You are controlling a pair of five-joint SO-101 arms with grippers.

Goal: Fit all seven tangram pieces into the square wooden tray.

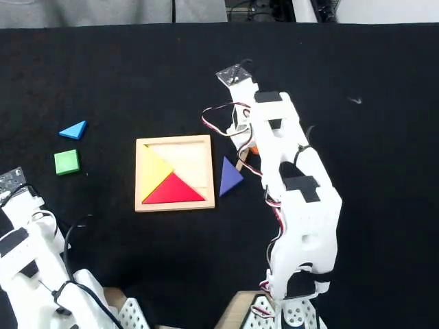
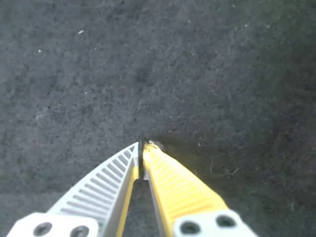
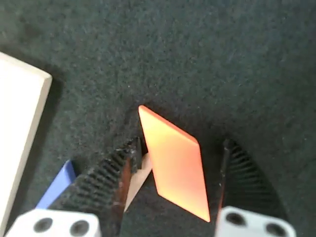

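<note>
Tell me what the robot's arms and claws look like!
The left arm and right arm are chunky white blocks with dark joints and thin red, white and black wires. The left gripper has one white and one yellow ribbed finger. The right gripper has black toothed fingers on white mounts.

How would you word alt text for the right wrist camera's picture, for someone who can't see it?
An orange parallelogram piece lies on black cloth between the two sides of the open right gripper. A corner of the wooden tray and the tip of a blue piece show off to one side.
</note>
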